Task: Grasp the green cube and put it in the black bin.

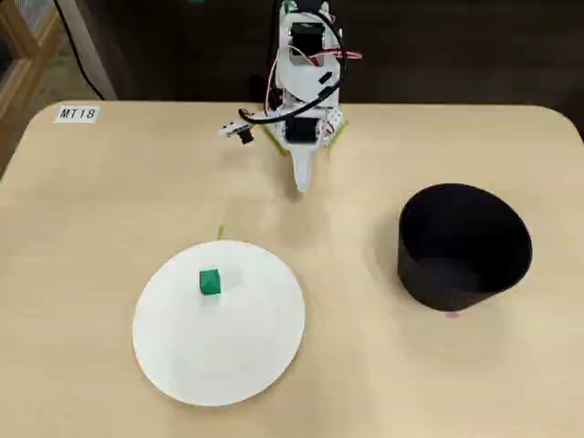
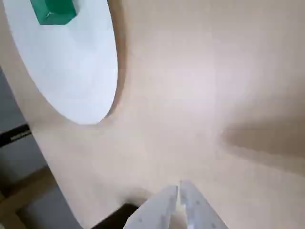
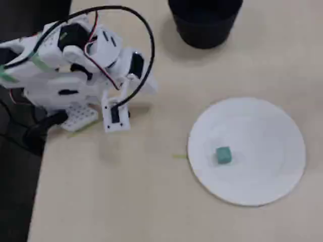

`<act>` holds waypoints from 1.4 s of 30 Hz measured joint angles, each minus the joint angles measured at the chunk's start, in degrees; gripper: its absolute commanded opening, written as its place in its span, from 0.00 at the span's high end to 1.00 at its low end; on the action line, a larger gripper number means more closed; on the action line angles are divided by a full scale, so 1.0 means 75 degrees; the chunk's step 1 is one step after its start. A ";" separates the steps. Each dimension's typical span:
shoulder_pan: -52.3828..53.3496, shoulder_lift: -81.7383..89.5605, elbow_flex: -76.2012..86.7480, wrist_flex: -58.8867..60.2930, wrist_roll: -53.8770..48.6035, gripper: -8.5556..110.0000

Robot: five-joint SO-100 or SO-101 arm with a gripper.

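The green cube [image 1: 210, 282] lies on the upper left part of a white plate [image 1: 239, 351], small and alone. At the right of the table stands the black bin [image 1: 416, 266], round and with nothing showing inside. My gripper [image 1: 299, 182] points down at the table's far middle, just in front of the arm's base, well away from both. In the wrist view its fingertips [image 2: 167, 196] meet at the bottom edge, shut on nothing, and the cube [image 2: 52, 10] on the plate [image 2: 71, 62] sits far off at the top left. In the other fixed view the cube [image 3: 223, 155] is left of centre on the plate [image 3: 265, 169], with the bin [image 3: 204, 22] at the top.
A white label reading MT18 [image 1: 77, 114] sits at the table's far left corner. A thin green tape strip [image 1: 220, 233] lies just beyond the plate. Red and black cables [image 3: 136, 30] loop over the folded arm [image 3: 75, 60]. The table's edge runs close behind the base.
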 measured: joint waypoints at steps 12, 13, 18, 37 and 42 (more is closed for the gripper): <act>0.0105 0.0000 0.0035 -0.0070 0.0387 0.93; 0.0117 0.0000 0.0047 -0.0070 0.0469 0.93; -0.0211 -0.0023 -0.0410 -0.0129 0.0539 0.93; -0.0035 -1.0734 -1.0992 0.2801 -0.0879 0.93; 0.1055 -1.1227 -1.0992 0.2484 -0.2402 0.93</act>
